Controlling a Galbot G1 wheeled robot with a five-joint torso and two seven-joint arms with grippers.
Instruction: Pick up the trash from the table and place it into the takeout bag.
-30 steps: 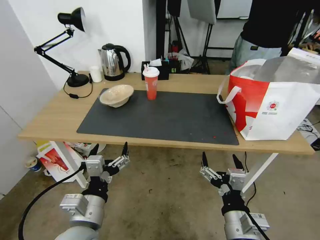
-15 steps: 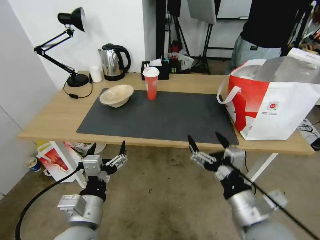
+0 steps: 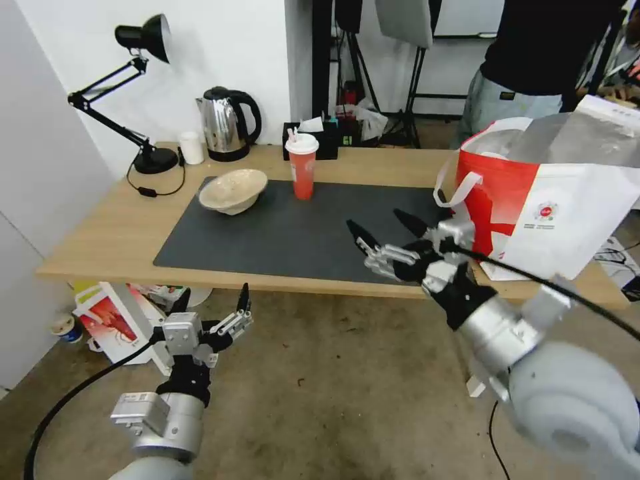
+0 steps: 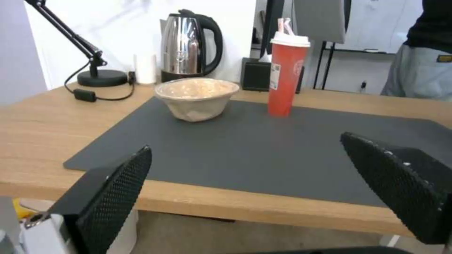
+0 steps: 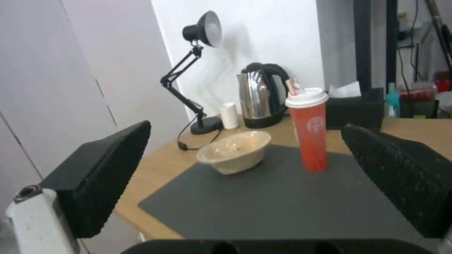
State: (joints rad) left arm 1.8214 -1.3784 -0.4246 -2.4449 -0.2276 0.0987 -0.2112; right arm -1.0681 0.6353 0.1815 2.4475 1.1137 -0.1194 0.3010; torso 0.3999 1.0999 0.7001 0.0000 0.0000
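Hovering right gripper [image 3: 382,227] spread above mat [image 3: 300,233], drink cup [image 3: 302,166] beyond, kettle [image 3: 227,124] behind

The table [image 3: 100,233] is viewed from above by the head camera, from just above its front edge by the left wrist camera, and from over the mat [image 5: 282,197] by the right wrist camera; the red cup [image 3: 302,167] and beige bowl [image 4: 197,97] are shared by all three.

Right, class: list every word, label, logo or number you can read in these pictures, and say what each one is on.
Nothing can be read for certain.
Bag: small red logo with tiny lines below, too small to read.
Red cup: pale round emblem and small white label, blurred.
Kettle: faint mark, unreadable.
Red-and-white box under the table: print illegible.
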